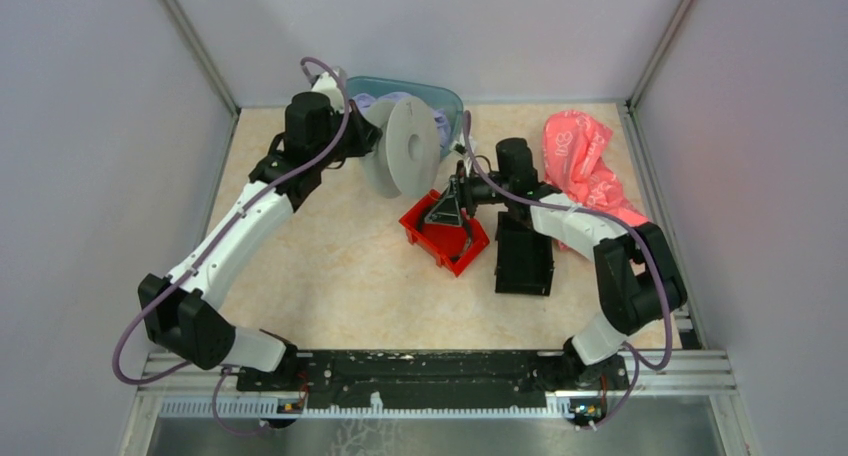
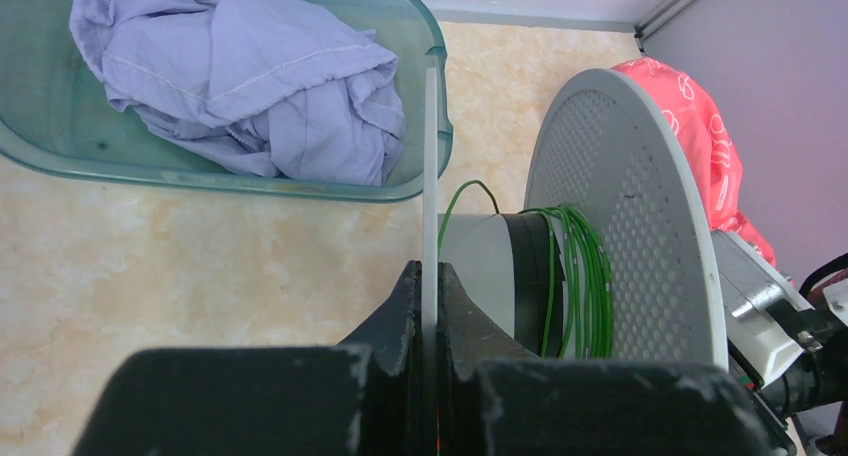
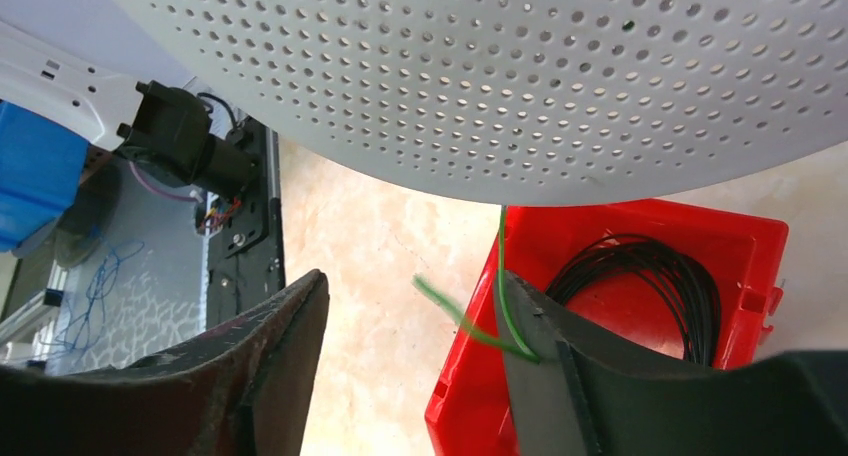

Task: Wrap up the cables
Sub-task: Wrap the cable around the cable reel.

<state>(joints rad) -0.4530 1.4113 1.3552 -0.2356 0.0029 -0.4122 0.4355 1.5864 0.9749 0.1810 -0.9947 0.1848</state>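
- The green wire point(image 2: 572, 276) is thread-fine. It is wound in several loose turns around the hub of the white spool point(image 1: 405, 148), bunched against the far flange, with one loop standing clear of the hub.
- In the overhead view the spool stands on edge at 12 o'clock of the table point(image 1: 330, 276). The wire is too fine to make out there.
- The left gripper point(image 2: 430, 276) is clamped on the thin edge of the spool's near flange.
- Only the right wrist camera shows a single green strand dropping from the perforated flange and lying against the inner edge of one finger point(image 3: 560, 376).
- The right gripper point(image 3: 420, 291) has its jaws standing apart, closed on nothing. It hangs over the red bin point(image 1: 445, 234) at 5 o'clock of the spool.
- The same camera shows a black coil point(image 3: 650, 281) inside the bin.
- Count:
  - one spool
  - one red bin
  - one black tray point(image 1: 525, 258)
  - one teal basin point(image 2: 60, 151) holding one lavender cloth point(image 2: 250, 76)
  - one pink cloth point(image 1: 585, 166) at 2 o'clock
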